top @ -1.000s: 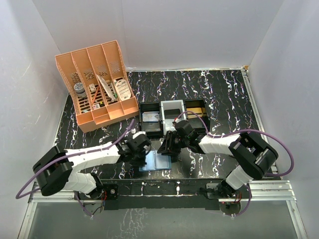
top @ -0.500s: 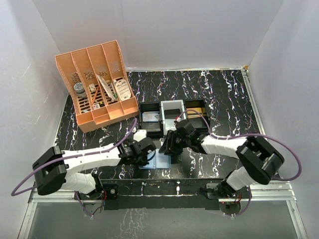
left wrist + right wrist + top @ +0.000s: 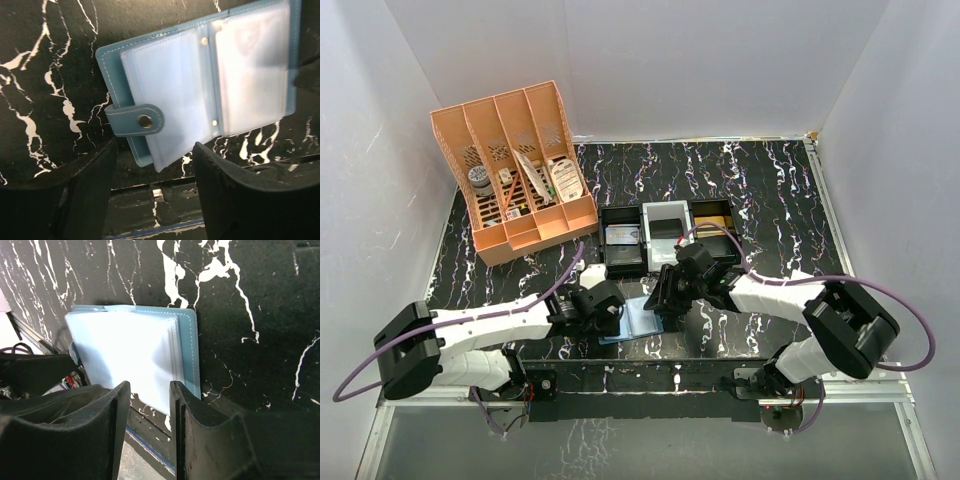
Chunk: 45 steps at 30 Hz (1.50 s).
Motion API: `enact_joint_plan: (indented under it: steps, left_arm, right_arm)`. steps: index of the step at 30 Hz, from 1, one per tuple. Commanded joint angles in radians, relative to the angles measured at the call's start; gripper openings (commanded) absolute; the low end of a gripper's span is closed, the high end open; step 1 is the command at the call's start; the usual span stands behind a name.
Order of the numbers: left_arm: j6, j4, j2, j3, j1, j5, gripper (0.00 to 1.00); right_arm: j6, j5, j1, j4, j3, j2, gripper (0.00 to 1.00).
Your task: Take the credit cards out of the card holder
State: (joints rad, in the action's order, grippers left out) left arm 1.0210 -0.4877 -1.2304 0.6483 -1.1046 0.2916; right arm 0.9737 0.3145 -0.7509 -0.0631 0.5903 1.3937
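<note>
Black marble-pattern table [image 3: 770, 190], white walls on three sides.

Nearest, by the table's front edge: the card holder [image 3: 200, 90] lies open and flat, teal cover down, clear plastic sleeves [image 3: 250, 75] up, snap tab [image 3: 135, 120] folded over the left sleeve.

Left gripper [image 3: 152, 155] sits at its left side, fingers well apart, nothing between them. Right gripper [image 3: 147, 390] is at its right side, fingers a narrow gap apart over the near edge of the sleeve stack, no visible grip on anything.

Can't tell if the sleeves hold credit cards; the plastic is cloudy and none shows clearly.

Handling, my read: the holder is light and soft and will probably skate on this slick top. The sleeves are floppy, so pulling on one likely drags the whole thing. Pin the cover with one gripper, then take a card by its stiff exposed edge at the pocket mouth. Cards are thin and smooth, so expect slip.

Beyond: a black tray [image 3: 622, 245], a white tray [image 3: 665, 228] and another black tray [image 3: 715, 222] in a row. Far left, an orange desk organizer [image 3: 515, 170] with small items.
</note>
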Motion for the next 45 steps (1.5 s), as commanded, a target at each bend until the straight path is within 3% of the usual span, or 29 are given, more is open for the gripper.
enact_joint_plan:
  steps: [1,10,15,22,28,34,45]
  left_arm:
    - [0.006,-0.107,0.096,0.067,-0.002,0.081,0.62]
    - [-0.078,-0.088,0.141,0.077,0.011,0.107,0.75]
    - [-0.223,0.028,0.087,0.043,0.095,-0.024,0.78]
    - [-0.333,0.131,0.089,-0.044,0.276,-0.193,0.66]
    - [-0.34,0.19,0.032,-0.093,0.279,-0.298,0.57]
    - [-0.333,0.137,0.024,-0.099,0.279,-0.251,0.47]
    - [-0.347,0.129,0.019,-0.081,0.279,-0.25,0.46]
  right_arm:
    - [0.006,0.041,-0.003,0.074,0.006,0.045,0.34]
    - [0.006,0.054,-0.003,0.088,0.003,0.072,0.31]
    - [0.001,0.062,-0.003,0.076,0.013,0.086,0.3]
    - [-0.01,0.071,-0.003,0.052,0.035,0.113,0.28]
    - [-0.011,0.069,-0.003,0.041,0.048,0.111,0.27]
    - [-0.034,-0.013,-0.006,-0.088,0.118,0.052,0.33]
    - [-0.062,0.022,-0.034,-0.076,0.152,0.103,0.33]
